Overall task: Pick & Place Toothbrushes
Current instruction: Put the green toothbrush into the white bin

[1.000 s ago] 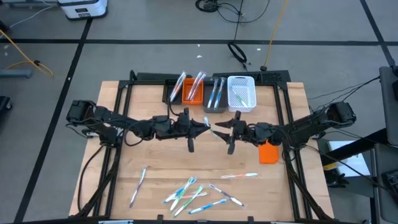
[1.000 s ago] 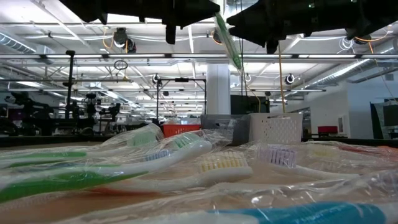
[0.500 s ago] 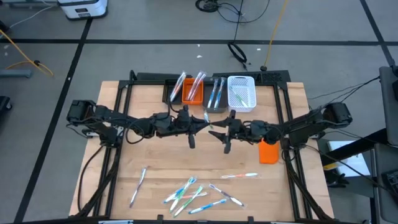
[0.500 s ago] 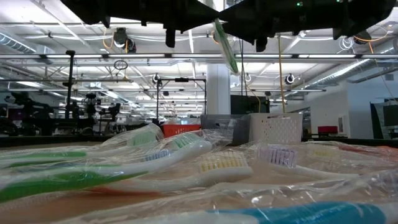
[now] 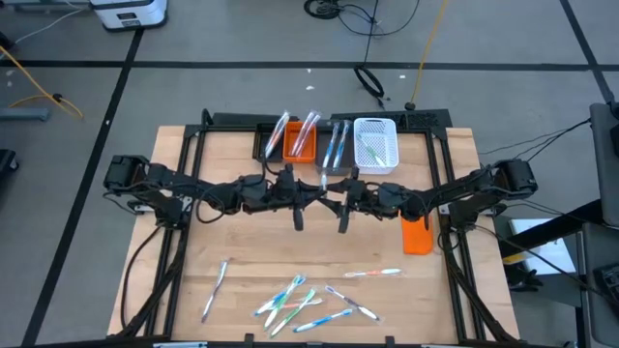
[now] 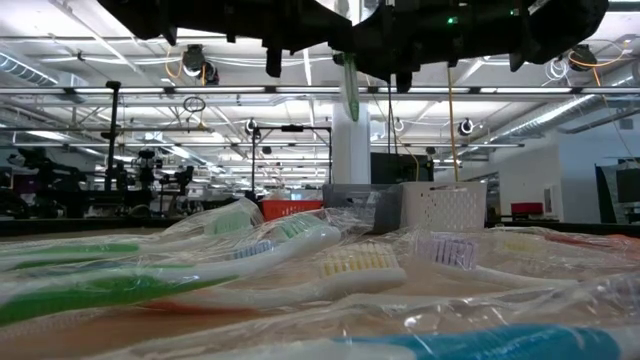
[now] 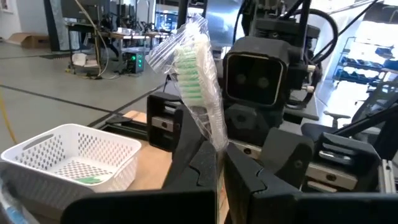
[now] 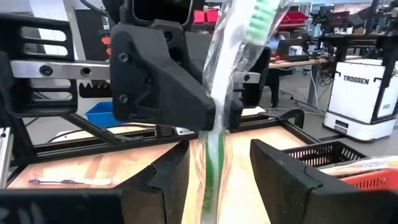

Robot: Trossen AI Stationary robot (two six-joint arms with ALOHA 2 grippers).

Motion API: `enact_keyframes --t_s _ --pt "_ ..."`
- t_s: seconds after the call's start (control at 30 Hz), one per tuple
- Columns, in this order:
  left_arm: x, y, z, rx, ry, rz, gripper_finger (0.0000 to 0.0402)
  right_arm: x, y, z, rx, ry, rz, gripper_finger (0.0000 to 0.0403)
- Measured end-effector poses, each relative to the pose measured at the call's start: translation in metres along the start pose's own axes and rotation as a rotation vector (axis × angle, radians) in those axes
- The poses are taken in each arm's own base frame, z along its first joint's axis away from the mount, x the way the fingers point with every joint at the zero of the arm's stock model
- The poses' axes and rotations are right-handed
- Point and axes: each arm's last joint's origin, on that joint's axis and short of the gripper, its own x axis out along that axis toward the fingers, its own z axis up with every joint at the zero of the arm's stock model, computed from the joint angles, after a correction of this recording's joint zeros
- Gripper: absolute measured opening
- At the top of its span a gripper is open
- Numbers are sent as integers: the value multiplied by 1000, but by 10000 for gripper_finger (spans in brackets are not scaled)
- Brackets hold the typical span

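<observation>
Both grippers meet above the table's middle, at one wrapped toothbrush.
Your left gripper is clenched on the green toothbrush, which stands upright in its plastic wrap. Your right gripper has its fingers spread around the handle, not touching. Other toothbrushes lie loose near the table's front edge.

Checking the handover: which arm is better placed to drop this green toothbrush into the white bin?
Right, probably. Its fingers stand open around the green toothbrush, which the left gripper holds, and the white bin lies nearer the right arm.
</observation>
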Motion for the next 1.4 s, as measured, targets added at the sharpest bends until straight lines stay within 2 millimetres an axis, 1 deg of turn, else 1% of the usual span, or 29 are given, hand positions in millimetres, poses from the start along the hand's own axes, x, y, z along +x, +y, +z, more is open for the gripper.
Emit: enact_keyframes --t_s 0.2,0.3,0.4,0.5,0.53,0.7,0.87,0.97,1.1,1.23,1.4 --pt "0 0 -1 2 5 1 0 0 -1 1 10 -12 -1 146" --pt "0 0 -1 2 6 1 0 0 -1 1 27 -7 18 130" --pt "0 0 -1 3 7 1 0 0 -1 1 29 -5 18 93" --pt "0 0 -1 3 6 1 0 0 -1 1 27 -5 18 34" --pt "0 0 -1 4 6 1 0 0 -1 1 24 -5 18 20" --pt "0 0 -1 4 6 2 10 0 -1 1 23 -5 17 14" --pt "0 0 -1 4 8 2 29 0 -1 1 18 -5 17 14" --pt "0 0 -1 17 10 3 51 0 -1 1 15 -3 16 14" --pt "0 0 -1 42 12 3 96 0 -1 2 14 1 15 14" --pt "0 0 -1 37 15 2 151 -5 -2 9 9 3 14 14" --pt "0 -1 -2 13 15 -1 213 -16 -4 21 -11 36 11 14"
